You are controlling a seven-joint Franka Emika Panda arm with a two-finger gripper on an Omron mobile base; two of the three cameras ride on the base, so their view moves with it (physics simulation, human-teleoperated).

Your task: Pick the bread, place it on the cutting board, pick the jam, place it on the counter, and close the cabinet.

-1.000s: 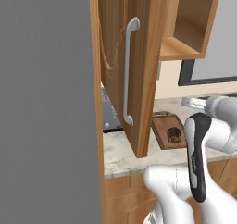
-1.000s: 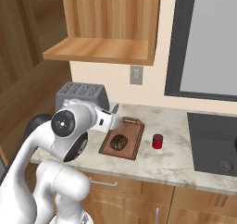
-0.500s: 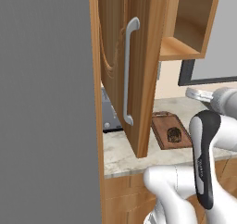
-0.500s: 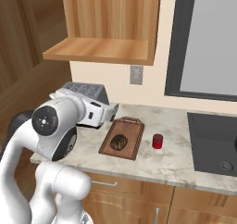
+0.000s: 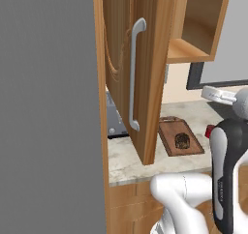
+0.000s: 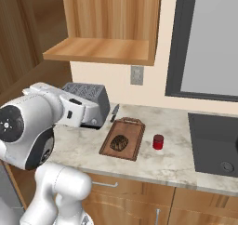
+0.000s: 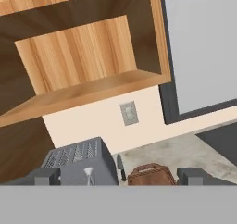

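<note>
The bread (image 6: 119, 142) sits on the board (image 6: 131, 129), a dark lump near the middle of it, and the jam (image 6: 158, 142) stands on the counter (image 6: 176, 161) just beside the board's right edge, apart from it. So both placing steps look done, and what remains, as I judge it, is closing the cabinet.

The door (image 5: 143, 49) hangs wide open, swung out over the counter's front edge, its grey bar handle (image 5: 134, 73) running upright down the face. Behind it the open shelf (image 6: 100, 49) is bare wood. A grey toaster (image 6: 88, 101) sits at the back of the counter, left of the board, with a small knife (image 6: 114, 112) between the two.

The gripper (image 7: 119, 176) is raised above the counter, near the toaster, aimed at the back wall and the underside of the shelf. In the hand view its two dark tips stand far apart at the bottom, with nothing between them: jaws wide and empty. The outlet (image 7: 128, 113) on the wall lies straight ahead of it.

The next move, I'd say, calls for the arm to swing left and get to the door's outer face or far edge, then push it round toward the cabinet. The door stands to the left of the arm in the left base view, so the arm has to get round to the handle side of the panel. The toaster is close below, so the arm needs height as it crosses.
</note>
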